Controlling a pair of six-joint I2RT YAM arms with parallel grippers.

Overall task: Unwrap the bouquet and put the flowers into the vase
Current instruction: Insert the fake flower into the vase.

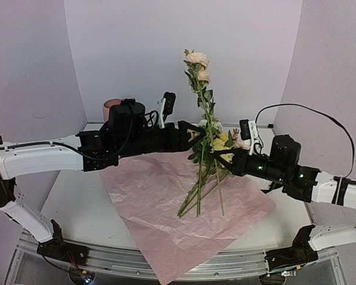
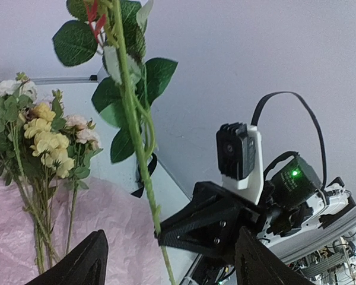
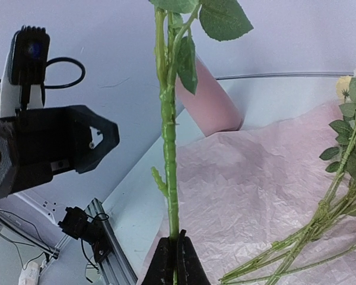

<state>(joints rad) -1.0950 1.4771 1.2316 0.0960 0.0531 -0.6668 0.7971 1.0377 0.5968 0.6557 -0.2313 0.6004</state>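
Pink vase (image 1: 111,107) upright at desk (image 1: 77,202) 10 o'clock, partly behind left arm. Left claw (image 2: 172,237) spread, a tall rose stem (image 3: 169,119) standing between its fingers. Right claw (image 3: 177,261) pinching that stem low down, holding it upright, blooms at 12 o'clock. Other flowers (image 1: 206,187) lie on crinkled pink paper (image 1: 154,202) at desk centre, heads toward 1 o'clock, stems toward 7.

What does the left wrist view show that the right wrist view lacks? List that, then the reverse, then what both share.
Left wrist only: the right arm's camera and a green light beside it. Right wrist only: the pink vase and the left arm's camera. Both: the upright stem pinched in the shut right gripper, the pink paper, and the open left gripper.
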